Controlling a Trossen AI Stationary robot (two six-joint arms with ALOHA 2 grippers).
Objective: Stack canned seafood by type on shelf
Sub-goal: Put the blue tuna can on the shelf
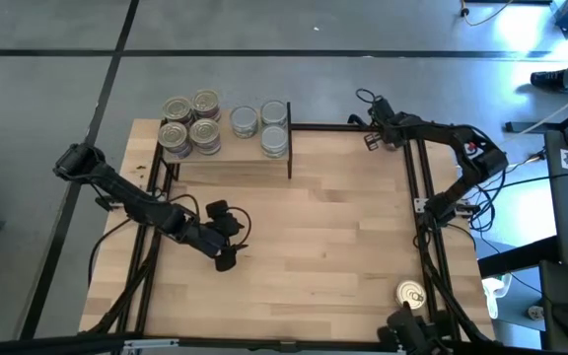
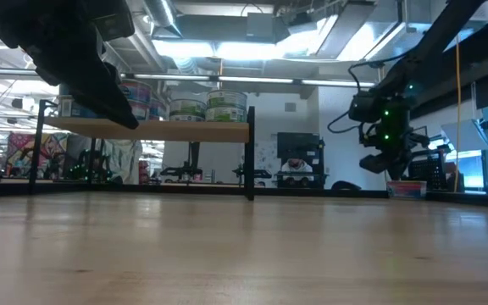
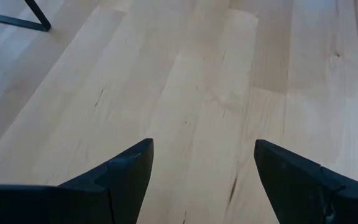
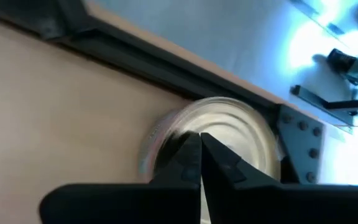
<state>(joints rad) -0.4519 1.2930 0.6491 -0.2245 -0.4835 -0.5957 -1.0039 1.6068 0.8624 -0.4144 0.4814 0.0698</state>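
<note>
One tin (image 1: pixel 411 294) lower right, unshelved; right gripper (image 4: pixel 200 147) above another by the back rail, jaws pressed together, must reopen; left gripper (image 3: pixel 204 174) spread, idle.

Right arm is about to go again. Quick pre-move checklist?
1. Right gripper jaws open for a pick: not ok, they are shut.
2. Tin in the jaws: not ok, the tin by the edge rail lies beyond the tips, ungripped.
3. Left gripper out of the way: ok, open and empty over bare tabletop.
4. Shelf sorted: ok, gold-lid tins at one end, silver tins at the other.
5. All tins shelved: not ok, loose tins sit on the table.
</note>
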